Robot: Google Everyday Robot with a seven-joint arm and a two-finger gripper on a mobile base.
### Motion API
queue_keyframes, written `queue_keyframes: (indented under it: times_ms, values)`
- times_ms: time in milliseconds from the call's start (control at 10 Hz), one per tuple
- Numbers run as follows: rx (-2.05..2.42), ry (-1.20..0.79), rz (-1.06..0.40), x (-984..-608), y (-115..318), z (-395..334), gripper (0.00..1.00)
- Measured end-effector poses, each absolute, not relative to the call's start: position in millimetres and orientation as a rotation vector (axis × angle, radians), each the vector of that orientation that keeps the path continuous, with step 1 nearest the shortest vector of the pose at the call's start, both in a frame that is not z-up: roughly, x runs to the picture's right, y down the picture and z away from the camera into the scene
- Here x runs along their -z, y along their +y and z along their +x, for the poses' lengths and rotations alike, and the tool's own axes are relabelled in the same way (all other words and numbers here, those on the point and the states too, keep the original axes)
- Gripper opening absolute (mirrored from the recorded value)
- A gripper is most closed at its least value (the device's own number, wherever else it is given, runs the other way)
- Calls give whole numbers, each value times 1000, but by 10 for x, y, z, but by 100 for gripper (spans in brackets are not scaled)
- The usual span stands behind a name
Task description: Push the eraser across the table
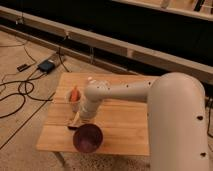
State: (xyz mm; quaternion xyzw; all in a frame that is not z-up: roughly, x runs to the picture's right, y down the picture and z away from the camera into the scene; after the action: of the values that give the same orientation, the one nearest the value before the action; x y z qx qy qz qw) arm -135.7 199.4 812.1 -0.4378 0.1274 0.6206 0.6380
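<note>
The table (125, 125) has a light wooden plank top and fills the middle of the camera view. The eraser (71, 127) is a small dark flat block near the table's front left, just left of the purple bowl (88, 138). My white arm reaches in from the right. My gripper (78, 119) points down at the tabletop, right above and behind the eraser, and partly hides it. Whether it touches the eraser does not show.
A cup holding an orange object (74, 95) stands just behind the gripper. The purple bowl sits at the front edge. A dark box (46, 65) and cables (20, 92) lie on the floor to the left. A long low ledge (125, 50) runs behind the table.
</note>
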Motion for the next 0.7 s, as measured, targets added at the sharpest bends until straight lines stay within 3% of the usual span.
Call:
queue_keyframes:
  times_ms: [700]
  values:
    - [-1382,254,-1029,-8137,1989,-1571,65]
